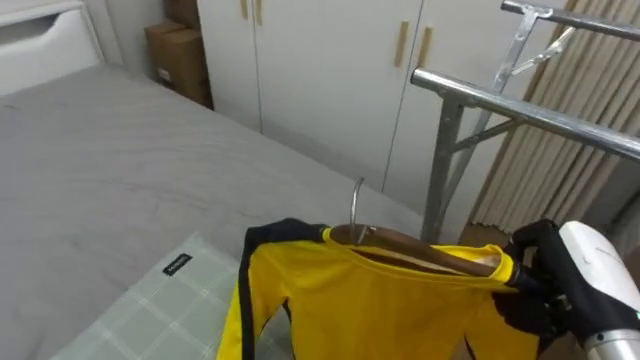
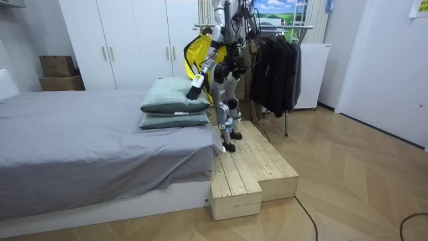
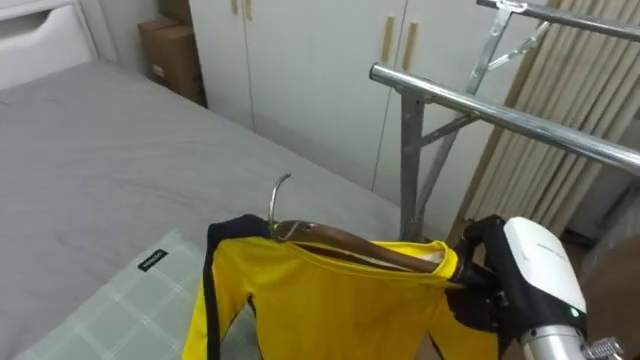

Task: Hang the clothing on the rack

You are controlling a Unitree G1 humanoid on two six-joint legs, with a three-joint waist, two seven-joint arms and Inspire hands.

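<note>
A yellow shirt with dark trim [image 1: 370,310] hangs on a wooden hanger [image 1: 430,255] whose metal hook [image 1: 355,205] points up. My right hand [image 1: 540,275] grips the hanger's right end, fingers curled round it, just below and in front of the metal clothes rail [image 1: 520,105]. In the room view I stand on a wooden platform [image 2: 247,167] between the bed and the rack [image 2: 284,27], holding the yellow shirt [image 2: 194,57] high. My left hand [image 2: 196,86] hangs low over the pillows with relaxed fingers.
The grey bed [image 1: 120,180] lies to my left, with a green checked pillow [image 1: 150,310] near me. White wardrobes [image 1: 320,70] and cardboard boxes [image 1: 180,60] stand ahead. Dark clothes [image 2: 277,67] hang on the rack. Curtains [image 1: 560,150] hang behind the rail.
</note>
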